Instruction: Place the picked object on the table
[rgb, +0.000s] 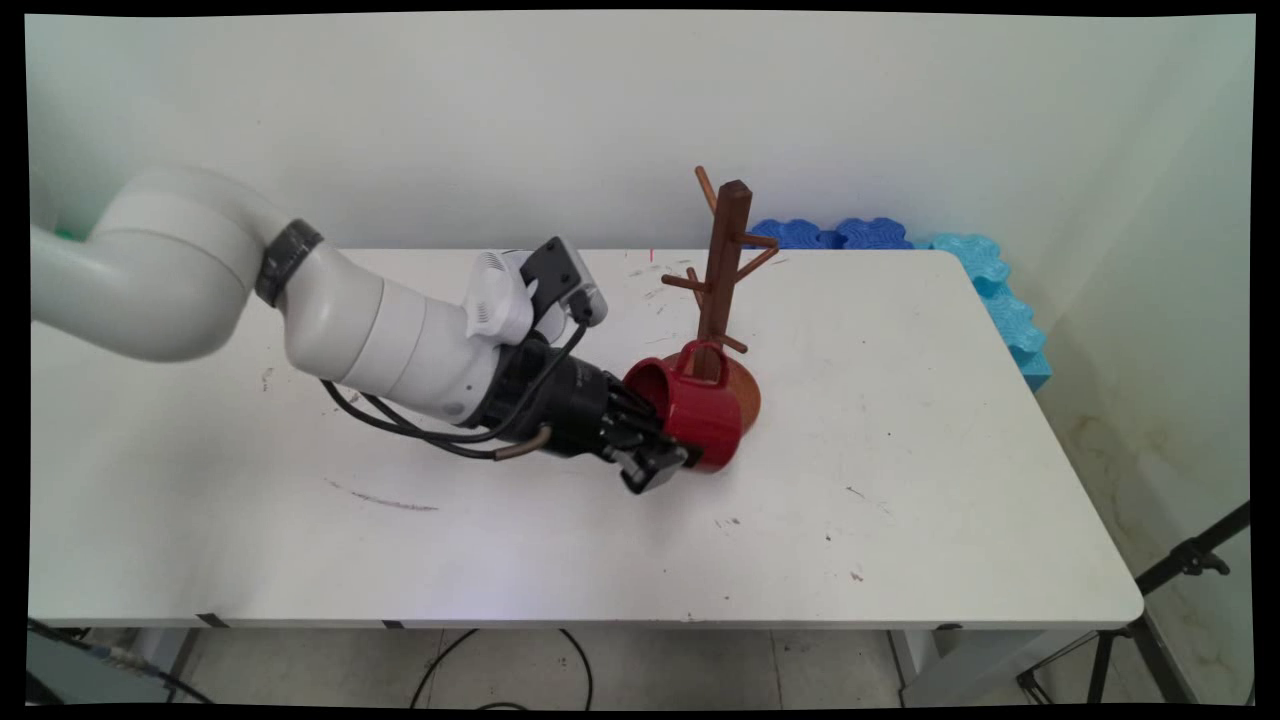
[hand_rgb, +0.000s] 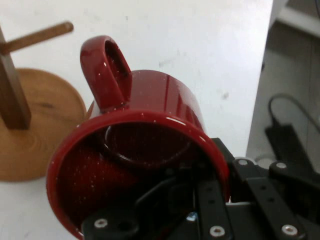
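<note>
there was one red mug (rgb: 695, 410), seen at the centre of the main frame and filling the middle of the hand frame. one wooden mug tree (rgb: 722, 290) stood just above it in the main frame, with one round base and six pegs that could be counted. one white table (rgb: 900, 500) spanned the lower half. one black gripper (rgb: 655, 445) sat left of centre. blue foam pieces (rgb: 900, 240) lay at the upper right; their number could not be told.

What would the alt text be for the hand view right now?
The gripper clamps the rim of a red mug held on its side, one finger inside, one outside, handle up. Beyond it stands a wooden mug tree on the white table.
</note>
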